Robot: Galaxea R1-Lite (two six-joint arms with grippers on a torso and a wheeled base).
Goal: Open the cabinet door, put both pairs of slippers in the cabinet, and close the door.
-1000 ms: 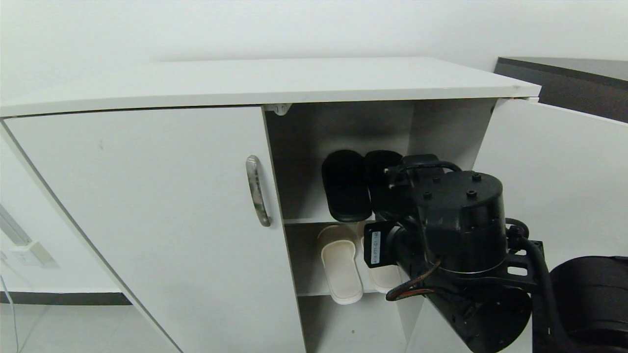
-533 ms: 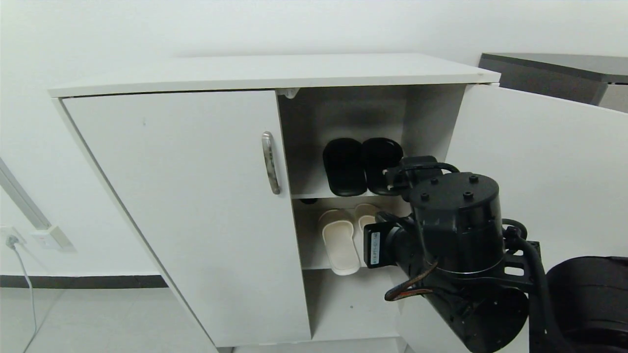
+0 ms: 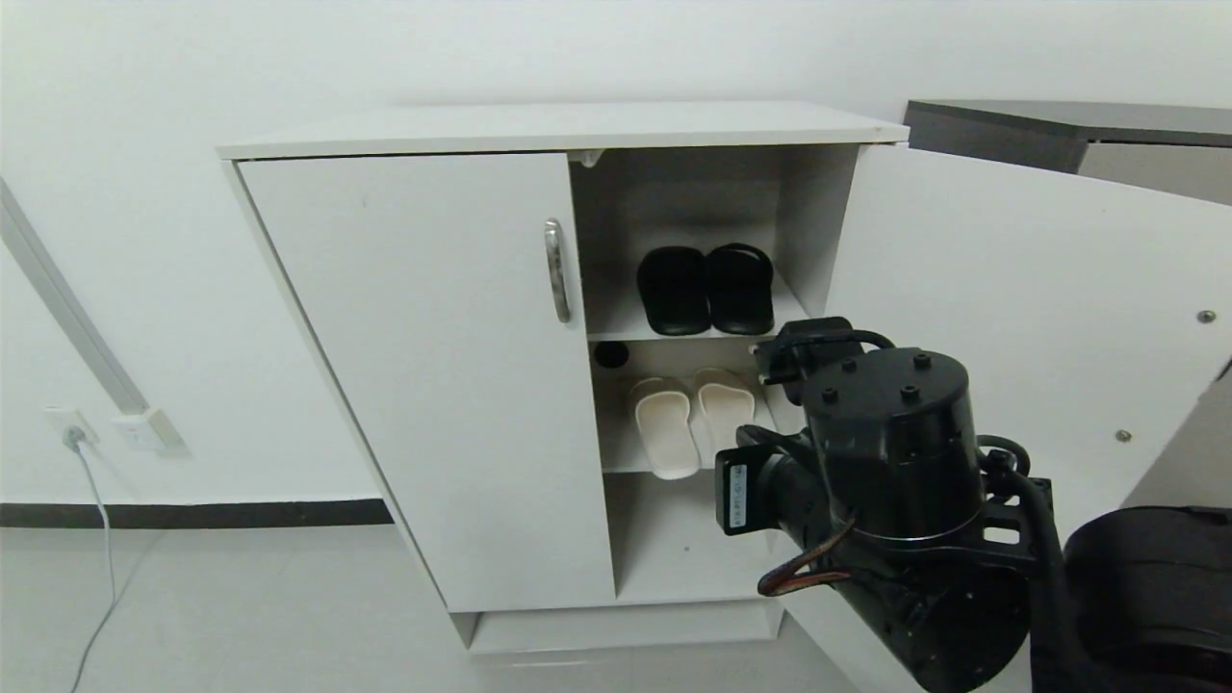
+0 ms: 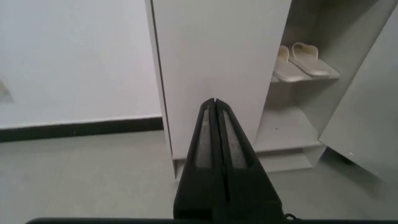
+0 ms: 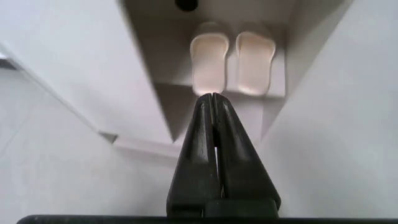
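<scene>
The white cabinet (image 3: pixel 404 318) stands against the wall, its left door shut and its right door (image 3: pixel 1011 289) swung wide open. A black pair of slippers (image 3: pixel 705 289) sits on the upper shelf. A cream pair of slippers (image 3: pixel 688 423) sits on the shelf below, also seen in the wrist views (image 4: pixel 301 60) (image 5: pixel 230 56). My right arm (image 3: pixel 885 462) hangs in front of the open half, and its right gripper (image 5: pixel 213 96) is shut and empty, short of the cream pair. My left gripper (image 4: pixel 214 102) is shut and empty, low before the shut door (image 4: pixel 217 62).
The shut door carries a metal handle (image 3: pixel 556 269). A wall socket with a cable (image 3: pixel 67 433) and a slanted grey trunking (image 3: pixel 67 308) are at the left. A dark grey unit (image 3: pixel 1059 125) stands behind the open door. Bare floor (image 3: pixel 241 606) lies before the cabinet.
The whole head picture has shifted: the camera has drawn back, so the cabinet looks smaller and the floor shows. The slippers and doors stand as before.
</scene>
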